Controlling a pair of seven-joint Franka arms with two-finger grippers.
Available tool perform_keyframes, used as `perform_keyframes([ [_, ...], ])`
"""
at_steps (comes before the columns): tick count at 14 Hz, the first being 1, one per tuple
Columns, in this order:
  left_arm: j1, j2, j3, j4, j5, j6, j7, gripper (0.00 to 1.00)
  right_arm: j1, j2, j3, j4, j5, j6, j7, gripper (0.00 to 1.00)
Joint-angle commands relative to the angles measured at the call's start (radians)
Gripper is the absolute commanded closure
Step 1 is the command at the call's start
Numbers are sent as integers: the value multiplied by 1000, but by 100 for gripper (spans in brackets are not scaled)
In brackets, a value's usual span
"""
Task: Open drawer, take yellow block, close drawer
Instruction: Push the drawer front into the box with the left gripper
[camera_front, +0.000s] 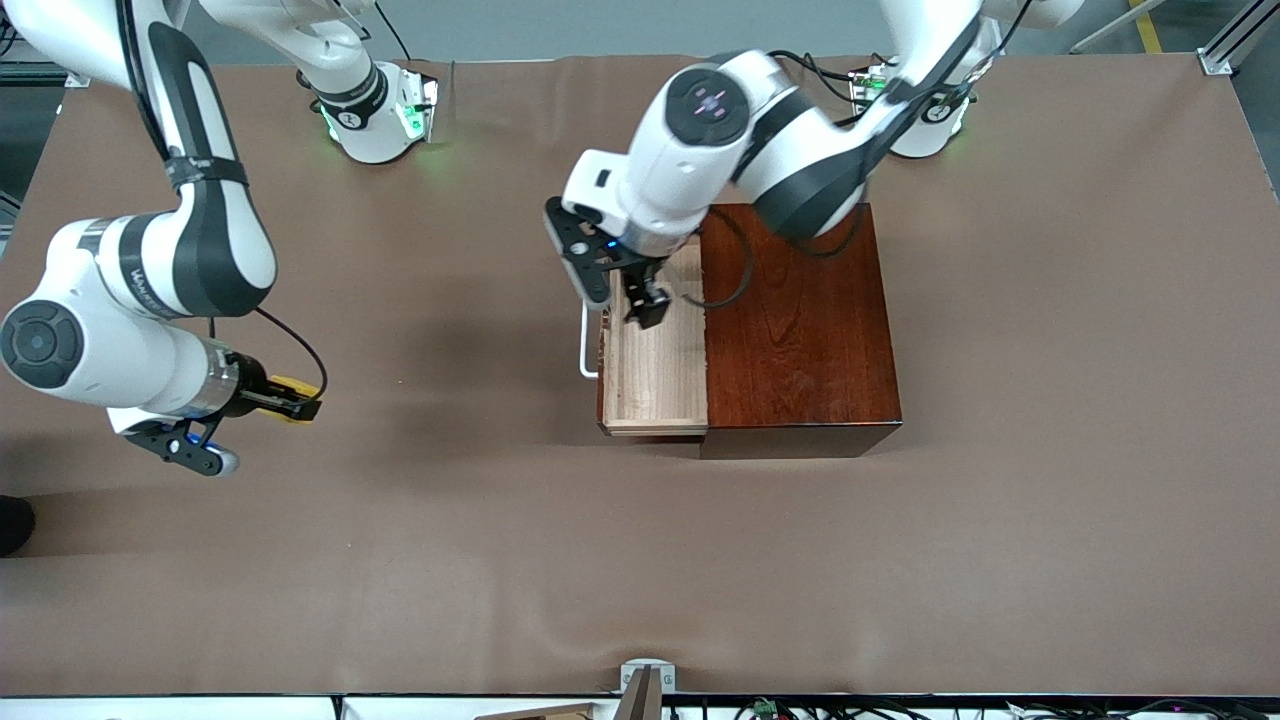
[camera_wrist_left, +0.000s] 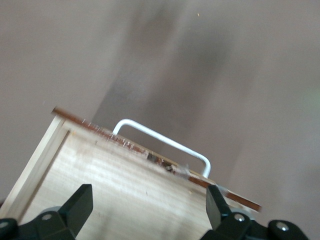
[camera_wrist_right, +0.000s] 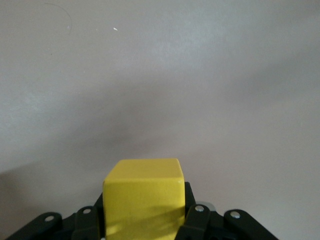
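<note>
A brown cloth (camera_front: 900, 560) is covering the bench, wrinkling slightly along the edge nearest the front camera. A small metal bracket (camera_front: 646, 676) is sitting at the middle of that edge. Tangled cables (camera_front: 800, 708) are lying just past it, and an aluminium frame corner (camera_front: 1218, 60) is showing at the left arm's end.

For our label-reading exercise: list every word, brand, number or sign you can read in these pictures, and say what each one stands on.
Lettering on the right arm: dark print on its white casing, too small and tilted to read.
Drawer, wooden box, yellow block, table: no text or signs.
</note>
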Motion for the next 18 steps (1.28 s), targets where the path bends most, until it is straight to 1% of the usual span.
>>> perform_keyframes([
  [1, -112, 116, 70, 112, 68, 27, 46, 0, -47, 33, 14, -10, -5, 77, -127, 100],
  [3, -196, 138, 143, 112, 70, 65, 91, 0, -83, 74, 14, -10, -10, 131, -211, 100],
  [5, -276, 156, 234, 112, 68, 80, 111, 0, -115, 109, 14, -10, -11, 175, -305, 100],
  [6, -293, 169, 258, 112, 68, 84, 143, 0, -124, 129, 14, -12, -11, 214, -328, 100],
  [9, -295, 202, 268, 111, 70, 96, 273, 0, -146, 181, 14, -13, -11, 280, -368, 100],
  [12, -293, 209, 268, 104, 71, 93, 287, 0, -150, 214, 14, -25, -11, 326, -391, 100],
  [13, -293, 209, 268, 104, 71, 85, 287, 0, -152, 217, 14, -42, -13, 361, -397, 100],
  [17, -290, 196, 271, 104, 73, 19, 284, 0, -149, 227, 14, -163, -34, 600, -397, 100],
  [18, -290, 190, 295, 104, 73, -20, 284, 0, -149, 237, 14, -170, -34, 623, -397, 100],
])
